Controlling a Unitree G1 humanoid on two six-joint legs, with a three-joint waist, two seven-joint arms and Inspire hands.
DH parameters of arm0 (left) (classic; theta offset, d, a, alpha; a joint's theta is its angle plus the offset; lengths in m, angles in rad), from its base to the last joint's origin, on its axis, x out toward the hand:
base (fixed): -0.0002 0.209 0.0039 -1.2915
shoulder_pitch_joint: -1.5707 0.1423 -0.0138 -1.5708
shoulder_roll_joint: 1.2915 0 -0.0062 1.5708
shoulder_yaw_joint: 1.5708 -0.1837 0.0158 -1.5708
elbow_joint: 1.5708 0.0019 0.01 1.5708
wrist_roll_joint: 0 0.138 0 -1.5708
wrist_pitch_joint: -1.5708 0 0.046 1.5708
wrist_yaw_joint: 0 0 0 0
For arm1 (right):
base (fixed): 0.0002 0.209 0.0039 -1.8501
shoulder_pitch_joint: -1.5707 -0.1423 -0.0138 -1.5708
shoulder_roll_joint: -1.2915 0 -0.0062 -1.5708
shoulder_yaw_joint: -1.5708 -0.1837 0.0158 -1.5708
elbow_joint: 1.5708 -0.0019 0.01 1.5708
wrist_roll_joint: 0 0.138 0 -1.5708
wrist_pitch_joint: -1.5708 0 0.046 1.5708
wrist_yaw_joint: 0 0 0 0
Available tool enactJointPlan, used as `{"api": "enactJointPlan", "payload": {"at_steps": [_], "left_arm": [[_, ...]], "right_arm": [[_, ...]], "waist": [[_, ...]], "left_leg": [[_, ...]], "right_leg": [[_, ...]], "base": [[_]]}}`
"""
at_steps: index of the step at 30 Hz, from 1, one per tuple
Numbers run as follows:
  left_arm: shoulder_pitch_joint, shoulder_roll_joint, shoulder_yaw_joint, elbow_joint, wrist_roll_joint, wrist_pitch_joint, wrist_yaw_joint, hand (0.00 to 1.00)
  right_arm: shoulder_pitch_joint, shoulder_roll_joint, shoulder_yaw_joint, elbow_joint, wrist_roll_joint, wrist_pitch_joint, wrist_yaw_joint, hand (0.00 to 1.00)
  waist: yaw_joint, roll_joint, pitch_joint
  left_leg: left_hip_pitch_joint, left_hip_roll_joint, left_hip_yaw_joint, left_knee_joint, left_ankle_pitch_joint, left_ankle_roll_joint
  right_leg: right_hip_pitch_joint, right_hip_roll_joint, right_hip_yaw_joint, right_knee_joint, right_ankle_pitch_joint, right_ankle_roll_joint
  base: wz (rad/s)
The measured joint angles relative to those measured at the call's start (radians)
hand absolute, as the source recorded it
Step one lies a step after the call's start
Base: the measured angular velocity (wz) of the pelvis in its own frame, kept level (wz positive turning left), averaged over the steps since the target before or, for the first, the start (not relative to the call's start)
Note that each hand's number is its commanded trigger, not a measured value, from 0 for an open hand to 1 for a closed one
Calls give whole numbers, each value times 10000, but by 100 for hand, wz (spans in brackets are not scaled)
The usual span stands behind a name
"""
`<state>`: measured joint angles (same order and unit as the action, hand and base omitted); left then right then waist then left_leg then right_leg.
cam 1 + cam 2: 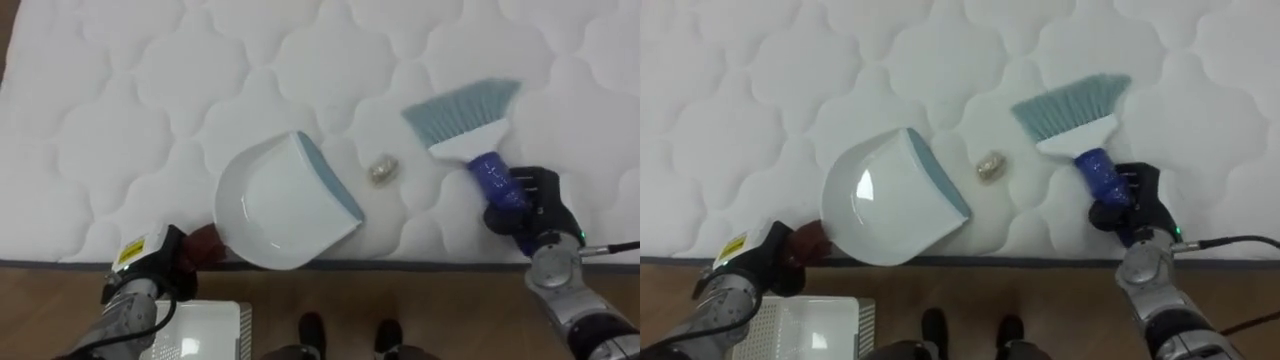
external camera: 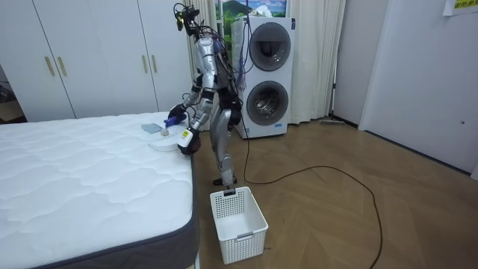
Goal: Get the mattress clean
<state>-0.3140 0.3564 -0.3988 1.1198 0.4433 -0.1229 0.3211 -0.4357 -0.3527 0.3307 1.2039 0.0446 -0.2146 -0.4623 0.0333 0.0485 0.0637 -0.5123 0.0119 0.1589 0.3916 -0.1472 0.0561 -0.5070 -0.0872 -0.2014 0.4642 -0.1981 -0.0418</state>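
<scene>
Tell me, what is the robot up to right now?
Left hand shut on dustpan, right hand closing on brush. Small scrap on mattress between them, not yet swept. Nothing in the way.

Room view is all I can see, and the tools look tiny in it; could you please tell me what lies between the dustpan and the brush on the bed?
Observer: A small crumpled scrap lies on the mattress between the dustpan and the brush, touching neither.
Operator: Thank you. How is the brush being grasped?
Observer: The right hand is closing on its blue handle, with the bristles pointing away from the robot.
Operator: And the dustpan?
Observer: The left hand grips its handle at the bed's near edge, and the pan's open lip faces the scrap.
</scene>
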Motion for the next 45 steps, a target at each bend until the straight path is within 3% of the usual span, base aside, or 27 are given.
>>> {"api": "enactJointPlan", "payload": {"at_steps": [7, 21, 26, 30, 35, 37, 45], "left_arm": [[-19, 5, 3, -215, -26, 153, -353, 100], [-101, 235, 9, -394, 99, 151, -467, 100], [-108, 373, 6, -452, 259, 291, -448, 100], [-134, 549, 7, -646, 640, 366, -386, 100], [-175, 1201, 6, -1460, 1208, 581, -378, 100], [-256, 1333, 4, -1461, 1375, 598, -371, 100], [-308, 1423, -64, -1373, 1416, 618, -159, 100]], "right_arm": [[-107, -20, 4, 191, -70, 595, 333, 100], [-233, -107, -412, 616, -67, 659, 804, 100], [-345, -311, -385, 573, -892, 875, 1063, 100], [-364, -676, -361, 770, -2116, 1193, 1082, 100], [-1016, -1665, -316, 750, -4288, 1557, 1121, 100], [-1261, -1958, 56, 737, -4886, 1649, 1114, 100], [-1914, -2590, 434, 284, -8186, 1885, 921, 100]], "waist": [[14, -70, 25], [-12, -155, 21], [-10, -387, 12], [50, -742, 16], [19, -1094, 13], [8, -1199, 9], [277, -1521, 38]], "left_leg": [[-15, -31, -37, 56, 2, 3], [-206, -105, -60, 254, 5, 11], [-222, -149, -2, 273, 27, 47], [-257, -199, 5, 404, 26, 46], [-522, -177, 63, 501, 69, 118], [-526, -161, 80, 488, 70, 120], [-487, 4, 234, 410, 70, 113]], "right_leg": [[15, -41, -32, 35, -10, 0], [-110, -168, -111, 235, -65, 50], [-295, -241, -21, 469, -172, 15], [-385, -334, 12, 741, -284, 18], [-631, -322, 48, 762, -268, 18], [-641, -304, 57, 743, -228, 5], [-654, -166, 104, 674, -9, -50]], "base": [[1], [3], [-2], [2], [-3], [-5], [-6]]}}
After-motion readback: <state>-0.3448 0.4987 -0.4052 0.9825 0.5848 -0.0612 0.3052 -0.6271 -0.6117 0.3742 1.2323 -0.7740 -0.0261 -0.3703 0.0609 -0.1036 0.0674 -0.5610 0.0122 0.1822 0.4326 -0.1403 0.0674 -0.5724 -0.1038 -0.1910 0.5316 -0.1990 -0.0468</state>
